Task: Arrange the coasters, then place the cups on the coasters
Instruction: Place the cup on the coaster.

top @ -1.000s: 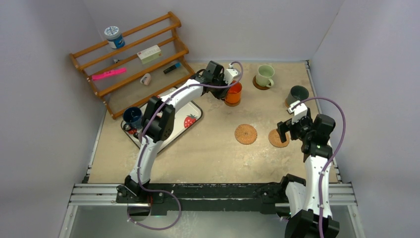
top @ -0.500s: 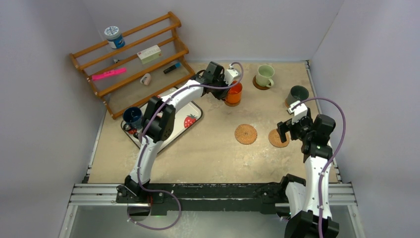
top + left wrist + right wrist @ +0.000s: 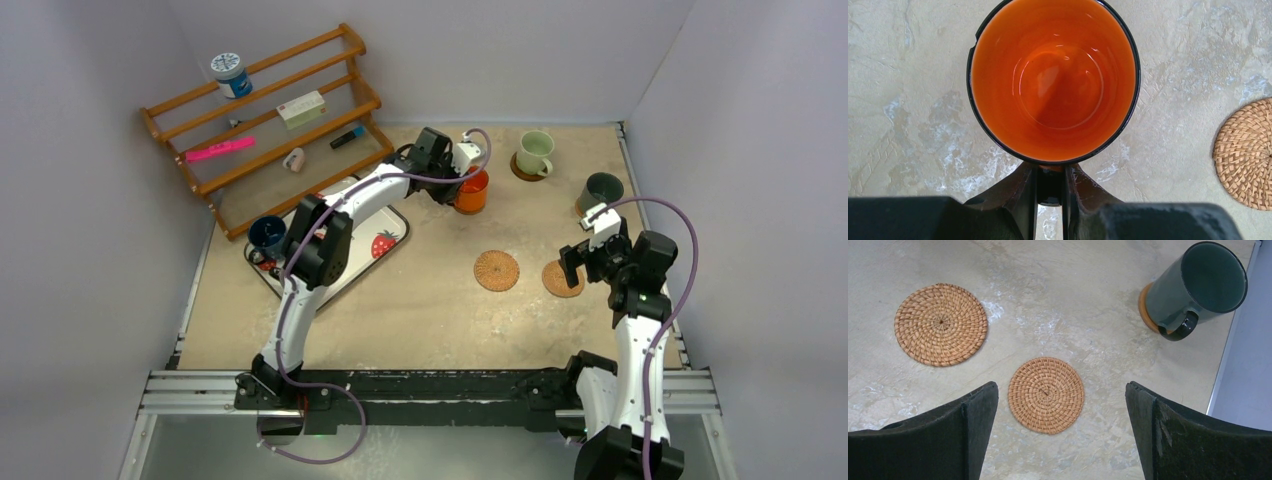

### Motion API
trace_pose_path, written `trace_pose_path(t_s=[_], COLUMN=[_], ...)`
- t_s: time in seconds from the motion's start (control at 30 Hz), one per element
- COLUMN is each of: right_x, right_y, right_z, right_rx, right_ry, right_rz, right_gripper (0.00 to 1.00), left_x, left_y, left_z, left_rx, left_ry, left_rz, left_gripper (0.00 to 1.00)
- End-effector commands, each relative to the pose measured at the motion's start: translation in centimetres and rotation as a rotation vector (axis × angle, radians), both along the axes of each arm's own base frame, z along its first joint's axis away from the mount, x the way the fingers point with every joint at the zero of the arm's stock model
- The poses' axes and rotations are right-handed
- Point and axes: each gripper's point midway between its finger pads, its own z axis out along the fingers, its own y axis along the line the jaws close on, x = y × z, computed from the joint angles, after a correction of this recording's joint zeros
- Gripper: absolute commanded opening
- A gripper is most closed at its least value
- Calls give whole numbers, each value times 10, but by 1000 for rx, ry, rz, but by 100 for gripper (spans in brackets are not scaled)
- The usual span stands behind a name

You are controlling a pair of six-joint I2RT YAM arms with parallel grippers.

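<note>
My left gripper (image 3: 460, 182) is shut on the handle (image 3: 1050, 186) of the orange cup (image 3: 1053, 80), which stands upright at the table's back middle (image 3: 472, 190). My right gripper (image 3: 1060, 388) hangs open above a small wicker coaster (image 3: 1046, 395), touching nothing. A larger wicker coaster (image 3: 941, 324) lies to its left. The dark green cup (image 3: 1200, 285) sits on a brown coaster (image 3: 1145, 307) at the right. The pale green cup (image 3: 535, 153) stands on a brown coaster at the back. A dark blue cup (image 3: 267, 235) sits at the tray's left end.
The white strawberry-print tray (image 3: 388, 240) lies left of centre, partly under the left arm. A wooden rack (image 3: 265, 120) with a blue-and-white jar (image 3: 231, 74) and small items leans at the back left. Walls enclose the table on three sides.
The left gripper and the orange cup have edged slightly toward the front. The right arm has not moved.
</note>
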Motion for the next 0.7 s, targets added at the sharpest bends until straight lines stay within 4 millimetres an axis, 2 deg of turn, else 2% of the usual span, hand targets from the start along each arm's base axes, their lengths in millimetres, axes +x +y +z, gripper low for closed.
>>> trace_pose_path(t_s=[0.0,0.3,0.67], right_x=[0,-2,-2], right_y=[5,5,5], right_z=[5,5,5], right_rx=[-3,-3,-6], right_ry=[-28,-29,-31], right_rz=[30,32,35], right_gripper=[99,99,99], left_x=[6,7,4], left_y=[-10,-8,-7], left_z=[60,58,56], left_rx=[-82,-63,-42], left_ry=[-124,-143,-158], left_rz=[-3,1,-5], left_gripper=[0,0,6])
